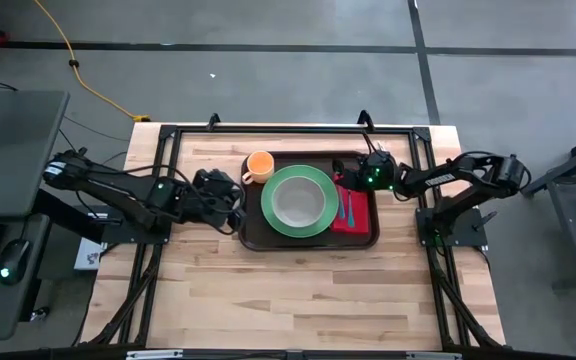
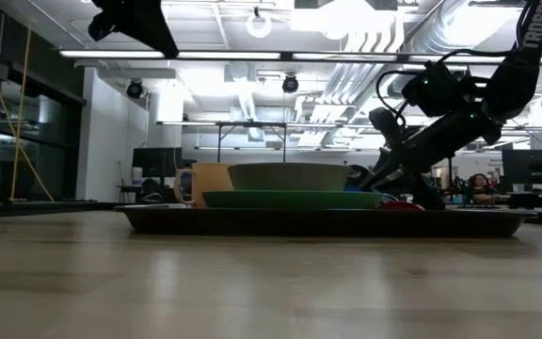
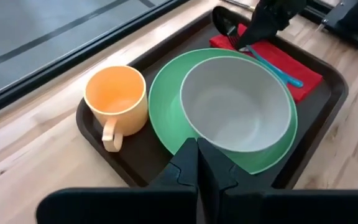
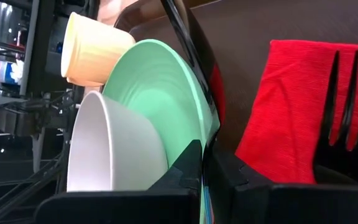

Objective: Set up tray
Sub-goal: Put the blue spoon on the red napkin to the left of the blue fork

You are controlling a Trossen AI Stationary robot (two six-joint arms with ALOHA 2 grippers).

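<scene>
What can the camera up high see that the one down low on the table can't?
Only the high view shows the red napkin with the blue utensil on it and the inside of the bowl. Only the low view shows the room's ceiling lights behind. Both show the tray, green plate, orange cup and right gripper.

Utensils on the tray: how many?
2, both on the red napkin at the tray's right end: a blue utensil beside the plate and a black fork farther out. Others may be hidden by the right claw.
</scene>
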